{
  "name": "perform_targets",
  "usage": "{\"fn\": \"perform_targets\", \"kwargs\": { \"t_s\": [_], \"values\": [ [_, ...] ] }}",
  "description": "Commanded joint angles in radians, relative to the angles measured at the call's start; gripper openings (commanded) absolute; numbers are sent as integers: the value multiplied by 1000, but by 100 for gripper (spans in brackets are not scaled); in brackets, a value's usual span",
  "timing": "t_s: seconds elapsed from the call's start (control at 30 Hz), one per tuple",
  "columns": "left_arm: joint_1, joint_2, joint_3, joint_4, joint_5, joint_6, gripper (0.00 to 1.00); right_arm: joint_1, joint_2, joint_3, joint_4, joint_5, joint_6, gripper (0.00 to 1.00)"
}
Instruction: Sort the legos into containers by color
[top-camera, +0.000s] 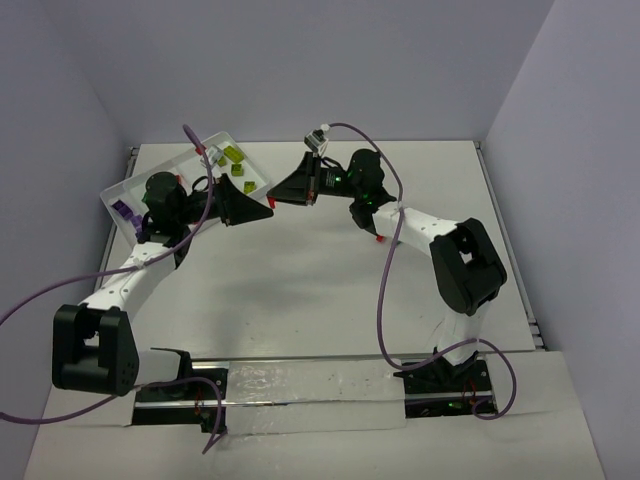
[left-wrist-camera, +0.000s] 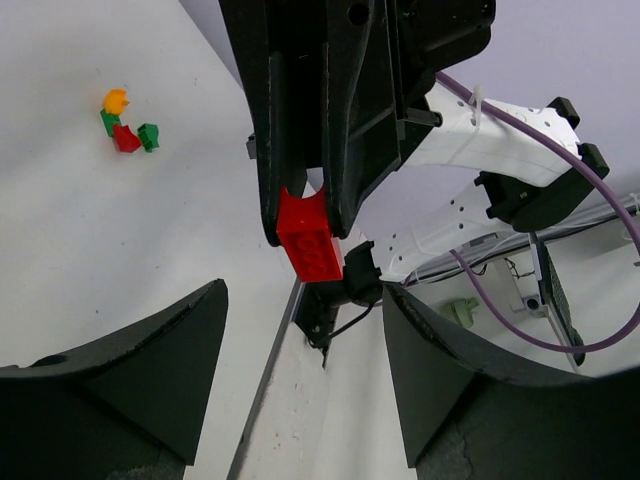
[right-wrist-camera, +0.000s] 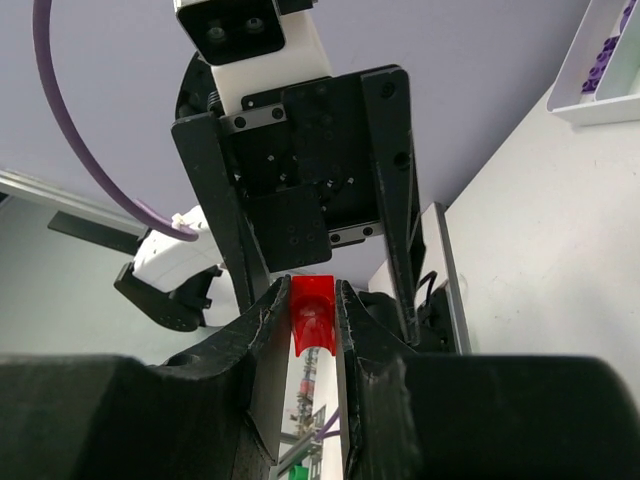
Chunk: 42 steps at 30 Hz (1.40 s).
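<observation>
The red brick is up in the air over the table, pinched at the tip of the right gripper. Its jaws are closed on the brick's two flat sides. The left gripper faces it nose to nose, jaws spread wide and holding nothing. From above, the two tips nearly meet, just beside the near corner of the white tray. That tray already holds lime bricks in one compartment and purple bricks in another.

I'd judge the brick to be very light, hard and glossy. It won't crush or bend, but it could squirt out sideways if the pads land off-centre or on an edge. In the left wrist view, roughly half of it pokes out past the right fingers. That free end looks like the place for the left jaws to take hold, flat on two opposite faces and clear of the right fingertips, before the right lets go.

A few loose bricks, orange, green and red, lie together on the table well away.
</observation>
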Motion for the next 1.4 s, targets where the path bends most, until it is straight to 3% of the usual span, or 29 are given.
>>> {"fn": "perform_targets", "kwargs": {
  "t_s": [0.0,0.23,0.63,1.0,1.13,1.2,1.27,1.3,1.33,1.37],
  "values": [
    [-11,-2,-1,80,-20,-28,70,12,-35,8,36,14,-33,0],
    [-12,11,3,103,-23,-51,54,22,-38,1,6,21,-62,0],
    [-12,27,-11,182,-26,-121,45,27,-32,3,-12,26,-94,0],
    [-12,27,-33,218,-32,-150,30,28,-25,8,-15,29,-91,0],
    [-12,9,-51,219,-36,-148,20,28,-23,6,-13,27,-87,0],
    [-12,-3,-56,199,-38,-125,10,28,-23,5,-18,27,-88,7],
    [-12,-15,-54,144,-41,-85,0,27,-21,8,-22,26,-87,39],
    [-11,-19,-54,114,-40,-59,0,26,-22,10,-25,26,-90,48],
    [-10,-30,-53,78,-37,-22,0,25,-25,13,-34,28,-99,73],
    [-7,-40,-55,28,-34,8,0,23,-28,16,-44,28,-108,86]
  ]
}}
